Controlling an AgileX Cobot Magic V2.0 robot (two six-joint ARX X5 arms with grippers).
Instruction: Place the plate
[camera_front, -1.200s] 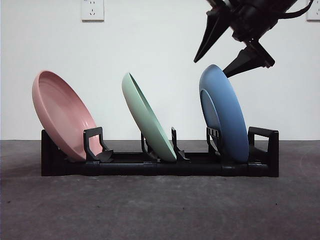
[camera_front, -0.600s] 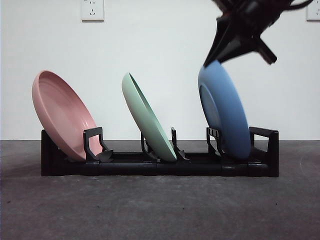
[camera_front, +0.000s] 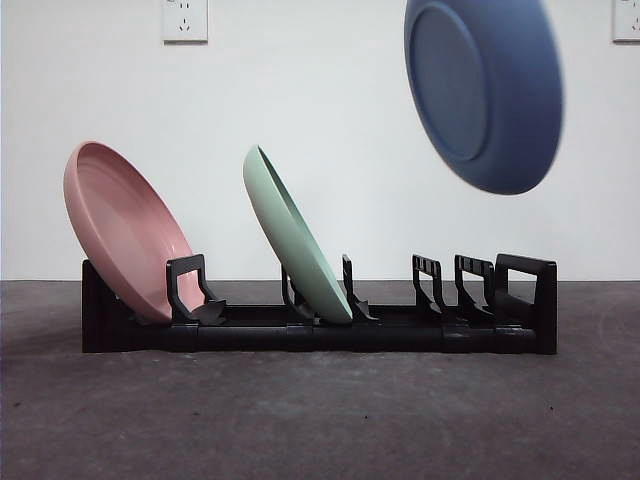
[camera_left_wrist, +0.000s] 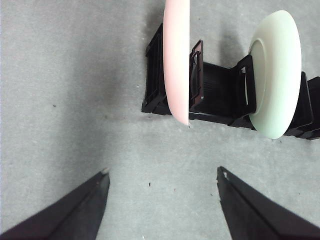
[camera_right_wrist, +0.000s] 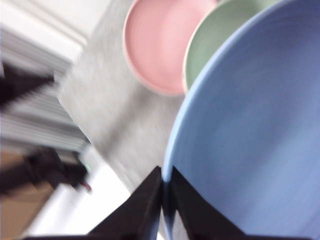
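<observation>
The blue plate (camera_front: 485, 90) is gripped at its rim by the right pincer (camera_right_wrist: 164, 192), high above the rack (camera_front: 320, 325); the left pincer (camera_left_wrist: 162, 175) is spread apart.

Plate (camera_front: 485, 90) seemingly above rack's (camera_front: 320, 325) right end

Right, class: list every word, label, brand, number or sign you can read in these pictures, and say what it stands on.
None can be read.
The pink plate, green plate, blue plate and black rack bear no print.
The wall sockets show no readable marking.
</observation>
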